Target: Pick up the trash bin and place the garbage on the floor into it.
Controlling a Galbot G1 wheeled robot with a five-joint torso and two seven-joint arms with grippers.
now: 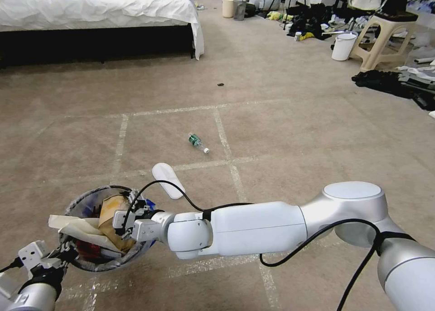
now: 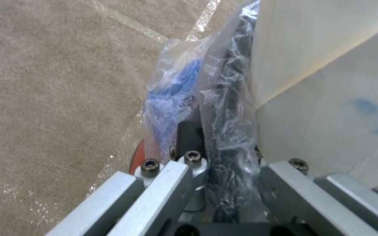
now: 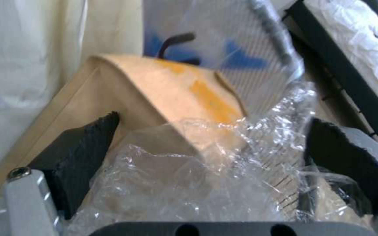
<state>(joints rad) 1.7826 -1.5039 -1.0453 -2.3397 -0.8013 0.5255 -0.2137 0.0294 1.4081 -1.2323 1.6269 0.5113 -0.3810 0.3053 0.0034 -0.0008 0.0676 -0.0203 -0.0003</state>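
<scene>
The left tool [image 1: 56,256] is clamped on the rim of the trash bin [image 1: 86,201], held above the carpet, while the right tool [image 1: 123,224], fingers apart, sits over a tan paper bag [image 1: 110,211] inside; a bottle [image 1: 197,142] and white sole [image 1: 167,179] lie on the floor beyond.

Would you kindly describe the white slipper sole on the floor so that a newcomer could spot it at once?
Start from the taped white lines on the beige carpet before the robot. The slipper sole lies across one line, just beyond the trash bin and right arm. It is flat, plain white and elongated, unlike the small green-labelled bottle farther off.
</scene>
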